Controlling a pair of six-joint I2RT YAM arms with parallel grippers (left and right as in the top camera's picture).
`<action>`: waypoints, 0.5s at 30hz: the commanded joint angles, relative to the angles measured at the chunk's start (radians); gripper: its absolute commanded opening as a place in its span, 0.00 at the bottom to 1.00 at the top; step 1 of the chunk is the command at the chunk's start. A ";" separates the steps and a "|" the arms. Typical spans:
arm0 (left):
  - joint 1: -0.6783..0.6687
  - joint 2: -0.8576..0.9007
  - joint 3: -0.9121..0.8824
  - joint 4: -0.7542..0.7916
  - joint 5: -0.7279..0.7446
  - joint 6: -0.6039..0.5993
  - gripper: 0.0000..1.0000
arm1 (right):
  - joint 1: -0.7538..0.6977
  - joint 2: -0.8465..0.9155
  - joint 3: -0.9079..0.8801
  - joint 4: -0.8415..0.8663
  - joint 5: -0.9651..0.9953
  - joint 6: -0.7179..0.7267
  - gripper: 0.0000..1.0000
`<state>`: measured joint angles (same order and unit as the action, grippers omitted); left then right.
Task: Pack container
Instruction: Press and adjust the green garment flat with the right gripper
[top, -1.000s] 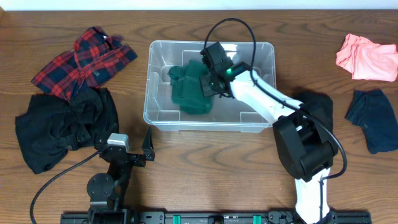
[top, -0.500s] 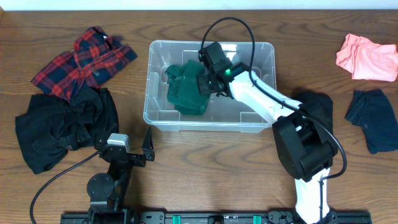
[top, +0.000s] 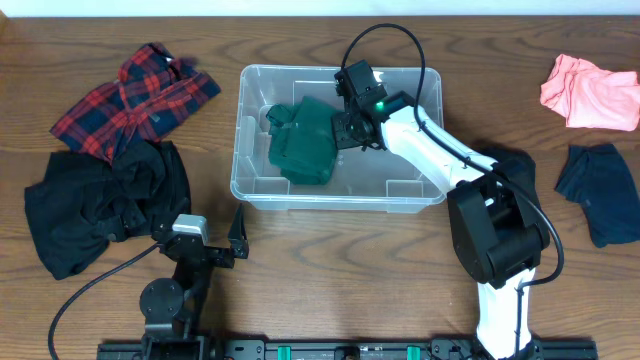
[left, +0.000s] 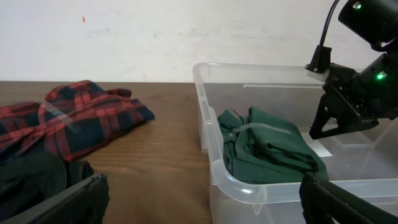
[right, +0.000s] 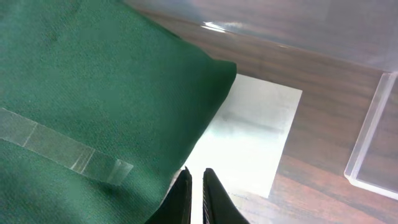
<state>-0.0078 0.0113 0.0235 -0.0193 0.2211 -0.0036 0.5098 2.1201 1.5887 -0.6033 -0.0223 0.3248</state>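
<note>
The clear container (top: 238, 140) stands at the table's middle back; it also shows in the left wrist view (left: 214, 118). A dark green garment (top: 305, 145) lies folded in its left half (left: 267, 149) (right: 93, 93). My right gripper (top: 352, 135) is inside the container, at the garment's right edge, over the white label (right: 249, 137). Its fingers (right: 196, 177) are shut with a thin gap and hold nothing. My left gripper (top: 210, 245) is held well above the table's front left, open and empty (left: 199, 199).
A red plaid shirt (top: 135, 95) and a black garment (top: 100, 205) lie left of the container. A pink garment (top: 590, 90) and a navy one (top: 605, 190) lie far right. Another black garment (top: 510, 165) lies beside the right arm.
My right gripper has moved right off the green garment, which now lies settled in the container. The left arm has not moved.
</note>
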 joint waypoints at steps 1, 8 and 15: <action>-0.003 0.001 -0.019 -0.032 0.006 -0.002 0.98 | -0.005 0.013 0.023 0.009 0.025 -0.003 0.06; -0.003 0.001 -0.019 -0.032 0.006 -0.002 0.98 | -0.005 0.055 0.023 0.031 0.026 0.001 0.06; -0.003 0.001 -0.019 -0.032 0.006 -0.002 0.98 | -0.005 0.088 0.022 0.050 0.025 0.012 0.05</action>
<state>-0.0078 0.0113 0.0231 -0.0193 0.2211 -0.0036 0.5098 2.1860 1.5925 -0.5594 -0.0067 0.3256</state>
